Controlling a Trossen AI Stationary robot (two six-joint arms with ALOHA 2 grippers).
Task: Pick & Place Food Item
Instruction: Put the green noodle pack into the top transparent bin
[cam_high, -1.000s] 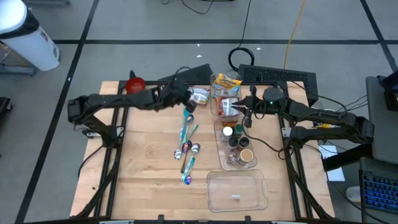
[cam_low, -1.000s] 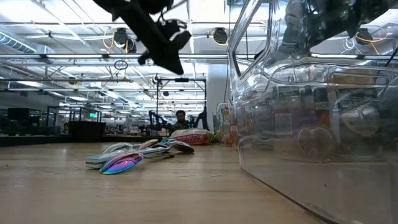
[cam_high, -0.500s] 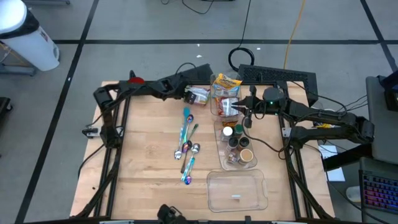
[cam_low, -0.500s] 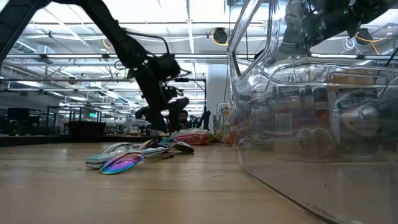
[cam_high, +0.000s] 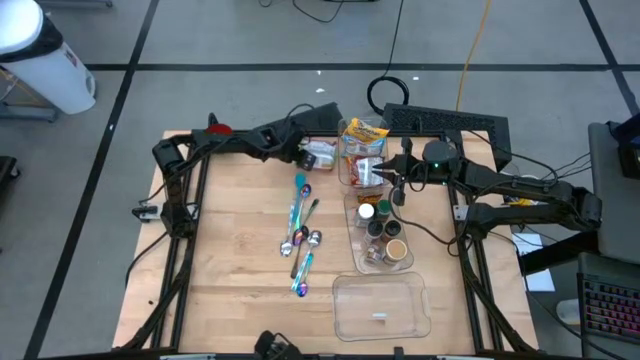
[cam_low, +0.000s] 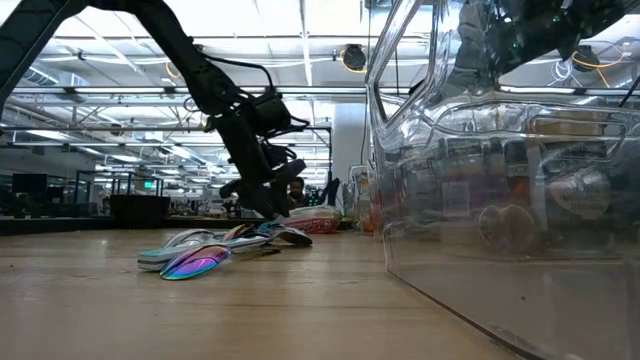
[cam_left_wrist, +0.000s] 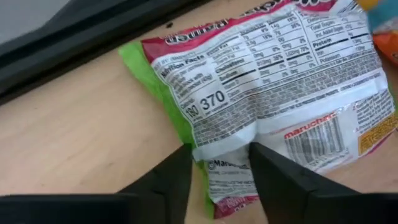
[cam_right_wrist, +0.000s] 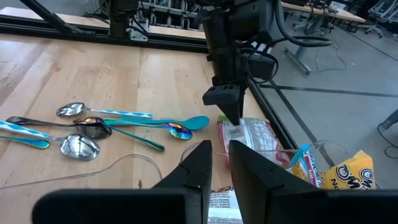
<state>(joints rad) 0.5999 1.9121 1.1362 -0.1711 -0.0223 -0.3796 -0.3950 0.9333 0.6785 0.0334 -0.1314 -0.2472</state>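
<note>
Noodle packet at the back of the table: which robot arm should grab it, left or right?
Left, probably. The left tool is already down at the noodle packet, its fingers straddling the packet's edge. The right tool hangs over the clear bin instead.

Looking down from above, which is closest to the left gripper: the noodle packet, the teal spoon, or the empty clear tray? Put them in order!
From the left gripper:
1. Noodle packet, right at its fingers, far side of table.
2. Teal spoon, mid-table, just nearer the camera's bottom edge.
3. Empty clear tray, near edge, right side.
</note>
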